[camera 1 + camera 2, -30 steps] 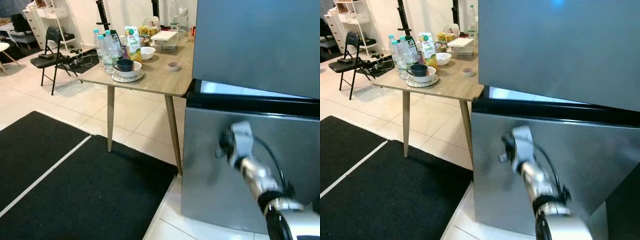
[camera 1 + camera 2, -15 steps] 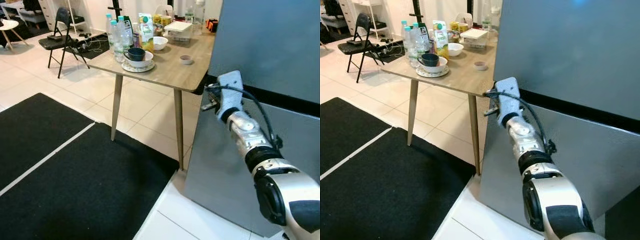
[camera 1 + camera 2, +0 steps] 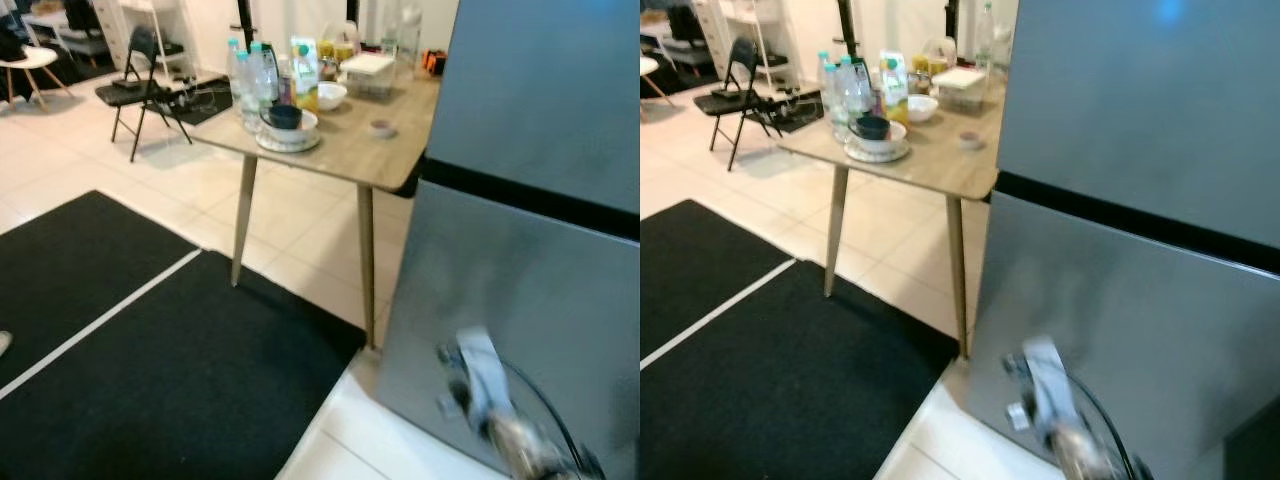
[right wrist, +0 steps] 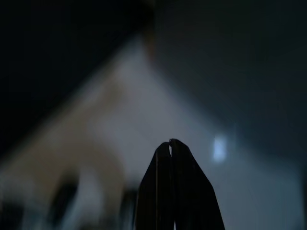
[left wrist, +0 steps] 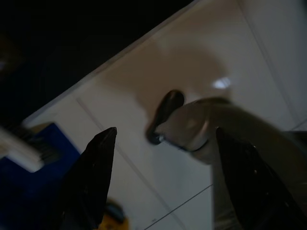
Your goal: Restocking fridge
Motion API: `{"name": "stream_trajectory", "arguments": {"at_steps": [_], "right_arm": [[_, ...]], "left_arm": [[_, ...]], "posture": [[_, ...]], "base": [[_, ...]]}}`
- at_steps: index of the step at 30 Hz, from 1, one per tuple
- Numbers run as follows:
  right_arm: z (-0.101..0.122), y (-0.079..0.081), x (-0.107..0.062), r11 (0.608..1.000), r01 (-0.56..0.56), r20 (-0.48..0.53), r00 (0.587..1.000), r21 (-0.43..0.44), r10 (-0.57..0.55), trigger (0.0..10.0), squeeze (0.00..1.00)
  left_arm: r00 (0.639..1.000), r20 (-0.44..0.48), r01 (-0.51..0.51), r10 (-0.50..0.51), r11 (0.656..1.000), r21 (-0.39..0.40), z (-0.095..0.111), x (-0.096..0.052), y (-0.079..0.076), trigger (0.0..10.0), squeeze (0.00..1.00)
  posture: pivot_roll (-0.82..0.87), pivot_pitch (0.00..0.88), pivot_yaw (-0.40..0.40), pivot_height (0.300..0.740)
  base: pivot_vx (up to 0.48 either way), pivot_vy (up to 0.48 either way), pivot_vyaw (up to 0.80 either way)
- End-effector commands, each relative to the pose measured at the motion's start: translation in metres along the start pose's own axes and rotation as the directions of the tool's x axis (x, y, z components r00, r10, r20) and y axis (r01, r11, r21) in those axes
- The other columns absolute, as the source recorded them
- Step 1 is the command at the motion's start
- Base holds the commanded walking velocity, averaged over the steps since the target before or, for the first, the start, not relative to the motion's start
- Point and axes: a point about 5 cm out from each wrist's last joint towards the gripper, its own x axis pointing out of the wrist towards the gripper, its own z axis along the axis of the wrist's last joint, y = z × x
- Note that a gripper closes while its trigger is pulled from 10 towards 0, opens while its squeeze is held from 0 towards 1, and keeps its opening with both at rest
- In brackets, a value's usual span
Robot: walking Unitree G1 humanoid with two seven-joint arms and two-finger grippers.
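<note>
Right gripper [image 4: 171,143] pressed fully together, black fingertips meeting at a point, nothing between them; blurred pale floor and dark surfaces beyond, too smeared to name. Right arm [image 3: 490,400] low in front of the fridge [image 3: 520,290], blurred, at the foot of the lower door [image 3: 1120,320]; contact with the door impossible to judge through the blur. Left gripper [image 5: 158,139] spread wide, fingers [image 5: 93,167] well apart and holding nothing, aimed down at pale floor tiles [image 5: 230,57] with a dark rounded foot-like shape [image 5: 165,112] between the fingers and something blue [image 5: 43,163] to one side, dim. Fridge standing at the right of the head views, grey upper door [image 3: 1140,100] above a black band, both doors shut as far as visible. Wooden table [image 3: 350,160] just beside the fridge, its near right corner close against the fridge side. On the table's far left part: clear water bottles [image 3: 245,75], a carton [image 3: 304,65], a dark cup in a white bowl on a plate [image 3: 287,125]; further back a white bowl [image 3: 330,95] and a flat white box [image 3: 367,65]; a small dish [image 3: 381,127] alone nearer the right edge. Black mat [image 3: 150,380] with a white stripe on the tiled floor ahead; black folding chair [image 3: 135,90] far left.
</note>
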Motion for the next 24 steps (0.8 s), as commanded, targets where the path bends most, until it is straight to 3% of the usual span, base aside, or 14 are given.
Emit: {"name": "stream_trajectory", "arguments": {"at_steps": [1,2,3,4,7,14,24], "right_arm": [[-0.01,-0.003,-0.002,1.0,0.02,-0.053,0.998,-0.022,-0.021,10.0,0.0],[-0.042,-0.005,-0.01,0.999,0.033,-0.152,0.988,-0.025,-0.036,10.0,0.0],[-0.042,-0.005,-0.01,0.999,0.033,-0.152,0.988,-0.025,-0.036,10.0,0.0],[-0.081,-0.009,-0.025,0.999,0.045,-0.269,0.962,-0.02,-0.048,10.0,0.0],[-0.093,-0.012,-0.031,0.998,0.062,-0.3,0.952,0.003,-0.058,10.0,0.0],[-0.085,-0.021,-0.03,0.997,0.082,-0.275,0.958,0.0,-0.079,10.0,0.0],[-0.075,-0.01,-0.023,0.999,0.031,-0.256,0.966,-0.039,-0.04,10.0,0.0]], "left_arm": [[1.0,-0.02,-0.004,0.005,1.0,0.015,-0.003,0.0,0.0,10.0,0.0],[1.0,-0.02,-0.002,0.003,1.0,0.019,-0.001,0.0,0.0,10.0,0.0],[1.0,-0.02,-0.002,0.003,1.0,0.019,-0.001,0.0,0.0,10.0,0.0],[1.0,-0.023,0.002,-0.001,1.0,0.031,0.002,0.002,-0.003,10.0,0.0],[1.0,-0.027,0.008,-0.007,0.999,0.044,0.003,0.003,-0.005,10.0,0.0],[0.999,-0.023,0.025,-0.024,0.997,0.073,0.009,0.005,-0.012,10.0,0.0],[1.0,-0.022,0.008,-0.007,0.997,0.079,0.012,0.008,-0.019,10.0,0.0]], "posture": [[-0.03,0.0,-0.012,0.74],[-0.04,0.0,-0.01,0.74],[-0.04,0.0,-0.01,0.74],[-0.04,0.0,-0.008,0.74],[-0.05,0.0,-0.004,0.74],[-0.07,0.0,0.004,0.74],[-0.08,0.0,0.002,0.74]], "base": [[0.0,0.0,0.79],[0.0,0.0,0.77],[0.0,0.0,0.77],[0.0,0.0,0.76],[0.0,0.0,0.76],[0.0,0.0,0.76],[0.0,0.0,0.76]]}}
